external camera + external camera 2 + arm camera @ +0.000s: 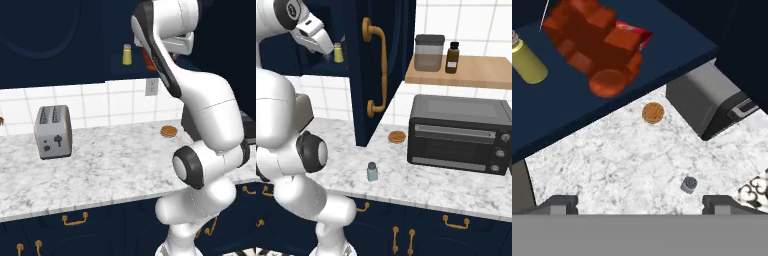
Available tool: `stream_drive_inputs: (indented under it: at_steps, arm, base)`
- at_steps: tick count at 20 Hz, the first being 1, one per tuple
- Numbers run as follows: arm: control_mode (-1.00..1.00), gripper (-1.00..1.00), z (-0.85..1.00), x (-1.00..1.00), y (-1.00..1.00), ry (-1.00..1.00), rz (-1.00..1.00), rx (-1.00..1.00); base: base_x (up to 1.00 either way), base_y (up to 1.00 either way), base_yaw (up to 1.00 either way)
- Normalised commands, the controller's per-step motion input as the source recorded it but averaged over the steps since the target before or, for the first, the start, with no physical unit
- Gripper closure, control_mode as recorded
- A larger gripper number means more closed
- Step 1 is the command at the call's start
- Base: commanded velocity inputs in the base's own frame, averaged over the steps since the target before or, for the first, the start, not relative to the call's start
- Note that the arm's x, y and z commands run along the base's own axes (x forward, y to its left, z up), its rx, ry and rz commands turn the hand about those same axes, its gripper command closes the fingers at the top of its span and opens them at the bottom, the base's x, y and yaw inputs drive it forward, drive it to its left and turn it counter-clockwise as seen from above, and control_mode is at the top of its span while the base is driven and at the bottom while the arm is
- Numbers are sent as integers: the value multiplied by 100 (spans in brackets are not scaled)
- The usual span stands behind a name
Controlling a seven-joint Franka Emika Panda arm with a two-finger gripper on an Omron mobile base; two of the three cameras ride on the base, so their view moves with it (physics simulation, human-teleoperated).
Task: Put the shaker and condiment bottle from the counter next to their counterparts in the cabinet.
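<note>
While the arm reaches up at the cabinet, the scene reads as follows.

Shaker (pixel 372 171): small, pale blue-grey body, dark grey cap; upright on the counter (pixel 421 185), alone, near its front edge. From the hand camera it shows from above as a small grey round top (pixel 688 184).

Condiment bottle (pixel 592 42): dark red-orange, lumpy, round end facing the camera; on the cabinet shelf (pixel 677 50), close in front of the hand.

Flat red item (pixel 634 34): bright red, partly hidden behind the bottle, touching or just beside it; cannot tell which.

Yellow shaker (pixel 527 62): yellow-olive, silver cap; on the same shelf, apart from the bottle. Also seen from the right base camera (pixel 338 53), upright beside the hand.

Gripper (pixel 639 205): up at shelf height; fingertips spread wide, nothing between them.

Cabinet door (pixel 381 65): dark navy, brass handle, swung open.

Other counter items: grey toaster (pixel 53 131); small round brown item (pixel 397 136); black toaster oven (pixel 461 132).
</note>
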Motion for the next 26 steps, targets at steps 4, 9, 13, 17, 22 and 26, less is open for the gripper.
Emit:
stream_drive_inputs:
  at_steps: [4, 9, 13, 17, 22, 26]
  arm:
    - [-100, -100, -79, -100, -28, 13, 6, 12]
    - [-100, -100, -83, -100, -16, 12, 7, 8]
    - [-100, -100, -95, -100, 0, 8, 5, 0]
    - [-100, -100, -100, -100, 0, 3, 5, 0]
    - [-100, -100, -100, -100, 0, 9, 4, 0]
    - [-100, -100, -66, -82, 0, 8, 1, 3]
  base:
    - [0, 0, 0]
    - [0, 0, 0]
    - [0, 0, 0]
    - [0, 0, 0]
    - [0, 0, 0]
    - [0, 0, 0]
